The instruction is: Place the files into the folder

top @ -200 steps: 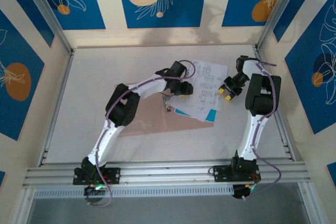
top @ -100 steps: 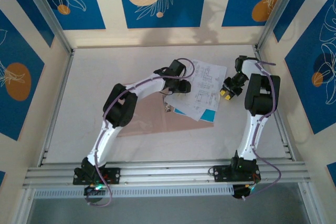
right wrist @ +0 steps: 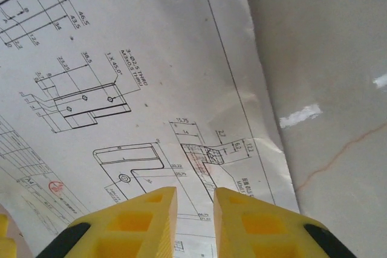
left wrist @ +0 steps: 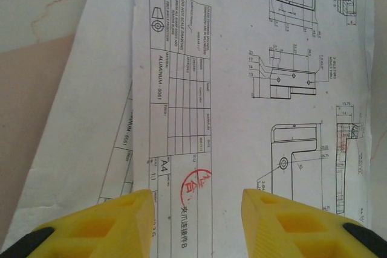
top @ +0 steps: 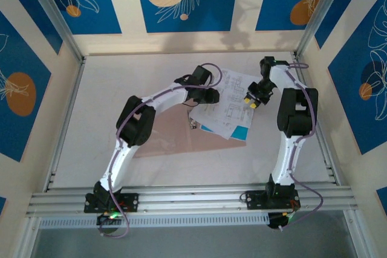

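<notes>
Folder (top: 164, 138): thin pinkish-tan card, plain and unmarked. It lay flat on the table (top: 103, 89), left of centre and toward the near edge. Its right part ran under the paper stack.

Left gripper (top: 204, 97): it hung low over the left part of the stack, near where paper met folder. In the left wrist view its yellow fingers (left wrist: 97, 228) stood well apart, and the printed sheet showed flat and unpinched in the gap. Jaws recorded as open, holding nothing.

Files (top: 233, 104): a loose, fanned stack of thin white sheets lay right of centre, toward the far edge, skewed to the table edges. The near-left part of the stack overlapped the folder.
- The top sheet carried black line drawings of bracket-like parts with dimension figures, a ruled title block, and a round red stamp (left wrist: 195, 183) beside the block.
- A second white sheet showed offset beneath it, at the left.
- The cyan sheet (top: 240, 132) stuck out from under the white ones at the stack's near-right corner.
- The right edge of the top sheet looked slightly rippled.

Right gripper (top: 250, 101): it sat at the right edge of the stack, over the top sheet. In the right wrist view its fingers (right wrist: 127, 225) stood only a narrow slit apart, with paper visible through the slit. Whether they pinched the sheet could not be told.
</notes>
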{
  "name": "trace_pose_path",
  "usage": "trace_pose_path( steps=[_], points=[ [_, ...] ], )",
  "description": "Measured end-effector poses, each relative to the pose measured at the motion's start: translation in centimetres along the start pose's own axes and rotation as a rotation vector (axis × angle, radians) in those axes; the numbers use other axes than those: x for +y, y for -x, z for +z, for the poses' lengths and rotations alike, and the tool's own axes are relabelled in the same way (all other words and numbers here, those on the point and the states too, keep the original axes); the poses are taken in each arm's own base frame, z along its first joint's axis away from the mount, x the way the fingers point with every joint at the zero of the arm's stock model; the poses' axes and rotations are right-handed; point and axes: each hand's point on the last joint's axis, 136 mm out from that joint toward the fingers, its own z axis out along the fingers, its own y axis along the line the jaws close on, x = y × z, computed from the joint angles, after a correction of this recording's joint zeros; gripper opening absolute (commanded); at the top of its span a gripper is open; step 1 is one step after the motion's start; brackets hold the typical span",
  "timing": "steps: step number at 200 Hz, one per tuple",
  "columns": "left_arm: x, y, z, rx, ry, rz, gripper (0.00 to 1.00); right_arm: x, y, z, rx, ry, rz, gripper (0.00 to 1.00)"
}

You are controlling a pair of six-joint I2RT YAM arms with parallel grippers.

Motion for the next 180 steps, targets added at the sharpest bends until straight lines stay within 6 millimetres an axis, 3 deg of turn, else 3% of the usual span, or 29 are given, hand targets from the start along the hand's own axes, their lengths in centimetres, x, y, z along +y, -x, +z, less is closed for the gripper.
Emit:
trace_pose_path(
  steps=[53, 137, 180],
  points=[
    [0.2, -0.6, 0.6, 0.025, -0.013, -0.005, 0.42, -1.3, 0.0, 3.1, 0.067, -0.056, 0.027, 0.24],
    [1.1, -2.5, 1.8, 0.073, -0.004, -0.011, 0.43, -1.6, 0.2, 3.0, 0.069, -0.052, 0.023, 0.23],
    [1.3, -1.8, 1.0, 0.036, 0.036, -0.003, 0.44, -1.9, 0.2, 2.9, 0.072, -0.057, 0.017, 0.23]
  ],
)
